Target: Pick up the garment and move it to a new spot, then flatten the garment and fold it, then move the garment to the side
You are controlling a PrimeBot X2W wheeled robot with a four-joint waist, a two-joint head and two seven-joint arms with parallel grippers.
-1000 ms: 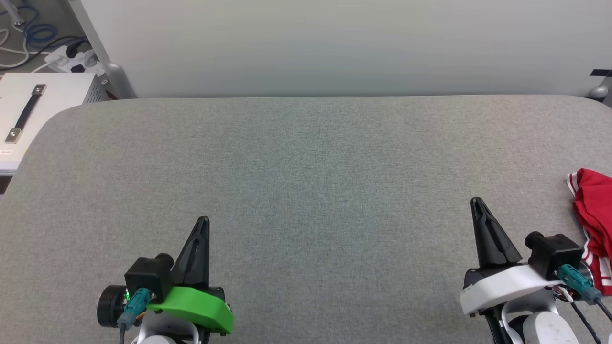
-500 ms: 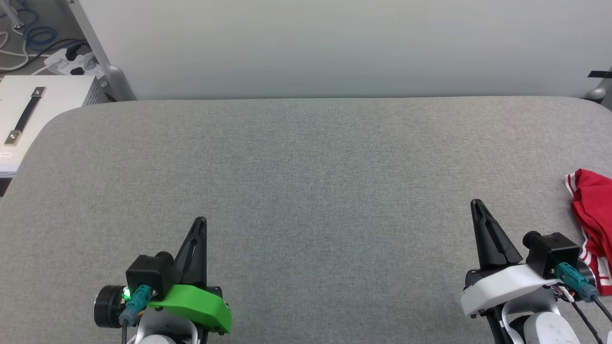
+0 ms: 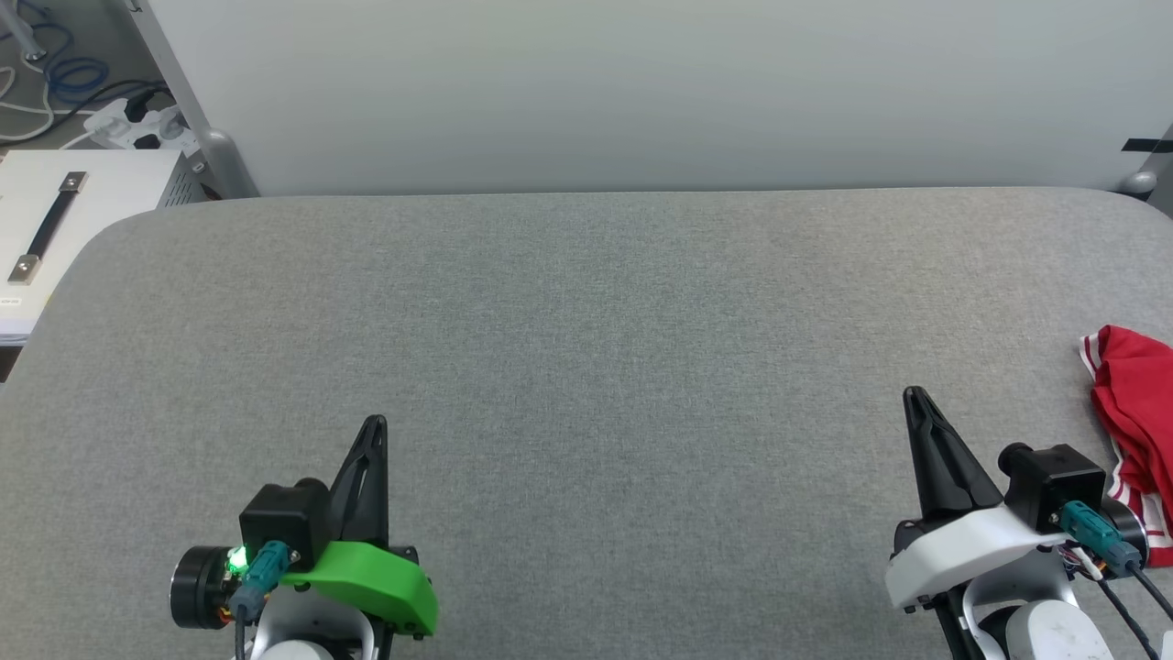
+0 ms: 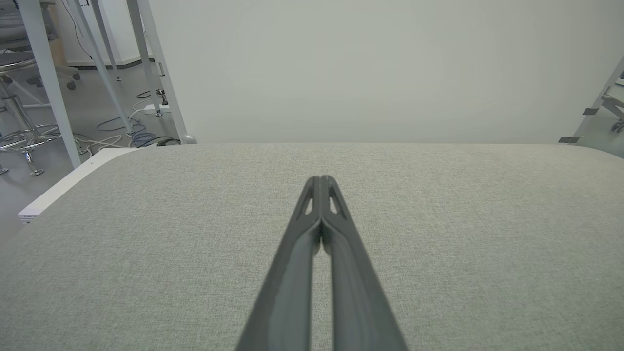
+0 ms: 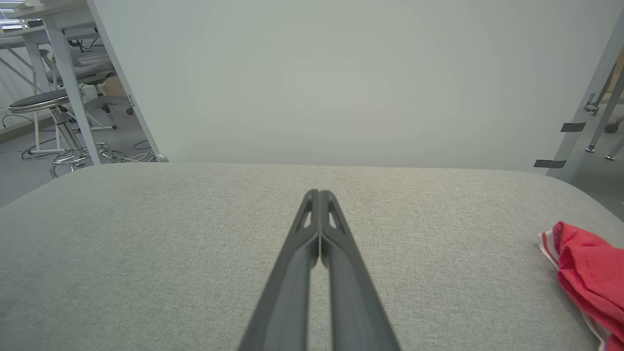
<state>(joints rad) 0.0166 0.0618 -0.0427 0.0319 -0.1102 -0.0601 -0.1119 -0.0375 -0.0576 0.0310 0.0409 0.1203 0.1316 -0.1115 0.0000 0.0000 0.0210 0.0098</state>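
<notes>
Table (image 3: 586, 302), grey fabric-covered with rounded corners, taken as reference. Beyond its far left corner: white metal case (image 3: 82, 197) with black strap handle. Near front edge, left side: green-shelled left gripper (image 3: 374, 423), long dark fingers pressed together, holding nothing. Front edge, right side: white-shelled right gripper (image 3: 911, 392), fingers likewise closed tip to tip, empty. At right edge: crumpled red jersey T-shirt (image 3: 1136, 403) with red-and-white striped trim, untouched by either gripper's fingers.

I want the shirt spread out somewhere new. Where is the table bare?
Bare: the grey table between the left claw and right claw, and beyond them to the far edge by the wall. Crowded only at the right edge, where the shirt lies bunched beside the right claw.
</notes>
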